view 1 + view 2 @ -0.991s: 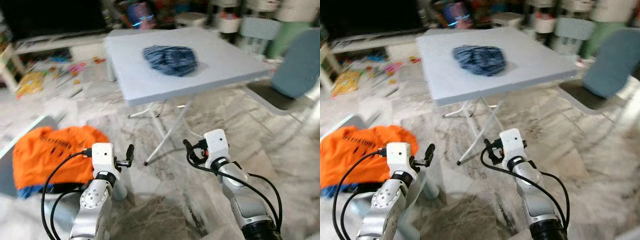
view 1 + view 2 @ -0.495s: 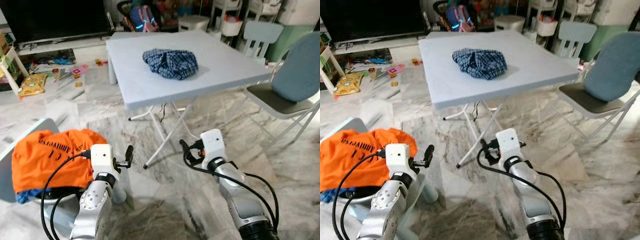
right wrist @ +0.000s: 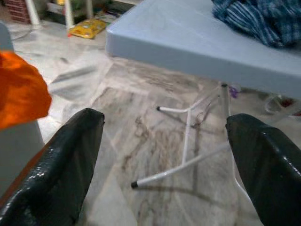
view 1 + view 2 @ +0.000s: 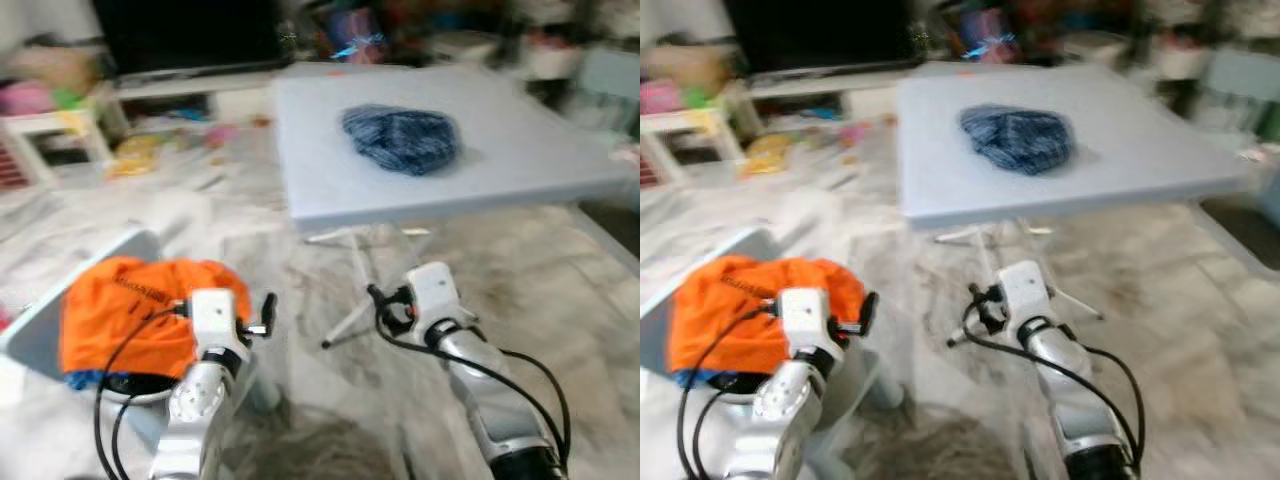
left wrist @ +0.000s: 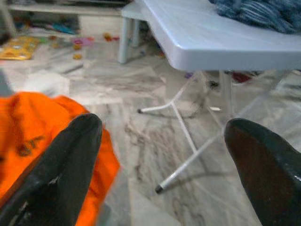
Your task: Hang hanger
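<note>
Camera's swung since half a second ago: the whole scene has shifted right and blurred, so that's my whole body turning, not things moving. Both arms are swinging round with it, still raised.

Landmark is the grey folding table, dead ahead. A crumpled blue checked shirt lies on its top, toward the far side. I can't make out a hanger anywhere in these frames, so I can't place it against either set of jaws.

Left gripper hovers low, short of the table's near edge and off to its left. Jaws stand wide apart with nothing between them; through the gap I see marble floor and the table's white legs. One finger overlaps the orange shirt, which is heaped on a grey chair seat left of the table, but there's no contact I can confirm.

Right gripper hovers in front of the table's near edge, roughly below its middle. Jaws are also spread wide and empty, with the table edge and blue shirt above the gap. One finger is well clear of the table legs.

Toys and clutter lie on the floor beyond the table's left side, too blurred to identify. A dark screen stands behind that.
</note>
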Controlling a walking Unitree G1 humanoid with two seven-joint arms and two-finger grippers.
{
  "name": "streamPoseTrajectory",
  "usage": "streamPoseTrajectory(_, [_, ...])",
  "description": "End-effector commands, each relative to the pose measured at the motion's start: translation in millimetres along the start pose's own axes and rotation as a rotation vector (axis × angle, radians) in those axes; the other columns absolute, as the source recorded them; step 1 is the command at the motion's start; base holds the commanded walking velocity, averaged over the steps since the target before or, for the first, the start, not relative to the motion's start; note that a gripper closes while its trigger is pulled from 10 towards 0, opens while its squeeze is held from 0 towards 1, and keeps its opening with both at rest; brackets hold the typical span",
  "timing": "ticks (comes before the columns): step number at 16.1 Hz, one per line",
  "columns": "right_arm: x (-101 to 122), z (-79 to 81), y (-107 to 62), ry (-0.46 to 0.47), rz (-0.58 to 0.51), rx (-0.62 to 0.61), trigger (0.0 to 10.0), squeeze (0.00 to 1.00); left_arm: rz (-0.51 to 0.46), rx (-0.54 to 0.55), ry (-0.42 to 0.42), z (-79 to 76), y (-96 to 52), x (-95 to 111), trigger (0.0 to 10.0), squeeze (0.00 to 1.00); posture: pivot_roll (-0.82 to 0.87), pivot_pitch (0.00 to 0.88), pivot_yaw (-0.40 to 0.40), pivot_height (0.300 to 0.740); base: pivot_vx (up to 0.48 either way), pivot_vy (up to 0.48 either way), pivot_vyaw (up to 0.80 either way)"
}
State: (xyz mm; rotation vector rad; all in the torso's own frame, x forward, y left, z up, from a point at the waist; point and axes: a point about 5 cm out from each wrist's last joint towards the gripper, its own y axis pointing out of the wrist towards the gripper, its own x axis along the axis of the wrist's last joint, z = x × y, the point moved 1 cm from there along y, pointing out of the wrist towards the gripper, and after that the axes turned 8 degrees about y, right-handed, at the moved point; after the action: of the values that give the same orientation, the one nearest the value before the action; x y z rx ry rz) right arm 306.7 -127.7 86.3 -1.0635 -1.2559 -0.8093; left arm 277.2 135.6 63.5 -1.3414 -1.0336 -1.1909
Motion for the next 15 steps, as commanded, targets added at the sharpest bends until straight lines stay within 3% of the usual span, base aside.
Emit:
streamPoseTrajectory(1, [8,8.9,3.9,0.006,-0.025,0.025,10.0,0.00,0.003,0.017,0.012,8.4,-0.3,1,10.0,0.00,-0.10,0.000,-0.003,0.740,0.311,0.000,0.00])
streamPoseTrajectory(6, [7,10.0,2.5,-0.002,-0.018,0.032,10.0,0.00,0.032,0.030,0.012,5.2,-1.2,-4,10.0,0.00,-0.10,0.000,-0.008,0.740,0.240,0.000,0.00])
streamPoseTrajectory(9, [6,12.5,2.6,-0.011,-0.012,0.047,10.0,0.00,0.132,0.153,0.005,11.1,-4.7,-18,10.0,0.00,-0.10,0.000,-0.015,0.740,0.000,0.000,0.00])
streamPoseTrajectory(12, [5,12.8,1.9,-0.022,-0.002,0.058,10.0,0.00,0.205,0.246,-0.069,19.7,-16.0,-32,10.0,0.00,-0.10,0.000,-0.026,0.740,0.000,0.000,0.00])
streamPoseTrajectory(15, [8,12.5,2.6,-0.063,0.000,0.089,10.0,0.00,0.280,0.346,-0.204,29.2,-18.1,-41,10.0,0.00,-0.10,0.000,-0.034,0.740,0.000,0.000,0.00])
